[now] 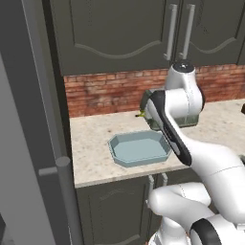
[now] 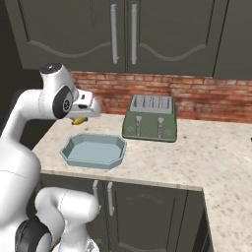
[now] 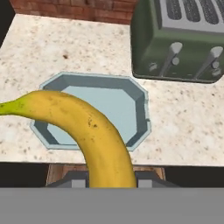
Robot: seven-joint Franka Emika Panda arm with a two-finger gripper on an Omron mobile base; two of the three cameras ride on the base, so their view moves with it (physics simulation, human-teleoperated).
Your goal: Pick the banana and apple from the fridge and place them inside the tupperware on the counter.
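Gripping the banana (image 3: 94, 131), my end effector (image 3: 111, 181) hung above the tupperware (image 3: 57, 83) near the worktop's (image 3: 183, 127) front edge; bare stone separated container and toaster (image 3: 183, 43).

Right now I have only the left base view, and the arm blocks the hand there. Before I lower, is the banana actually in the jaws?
Observer: Yes. In the hand view the banana rises from between the shut jaws, gripped near one end.
Operator: Is it aimed at the tupperware?
Observer: The hand view looks past the banana straight at the tupperware, whose basin holds nothing.
Operator: Anything close beyond the arm?
Observer: In the right base view a green toaster stands on the counter to the tupperware's right, apart from it.
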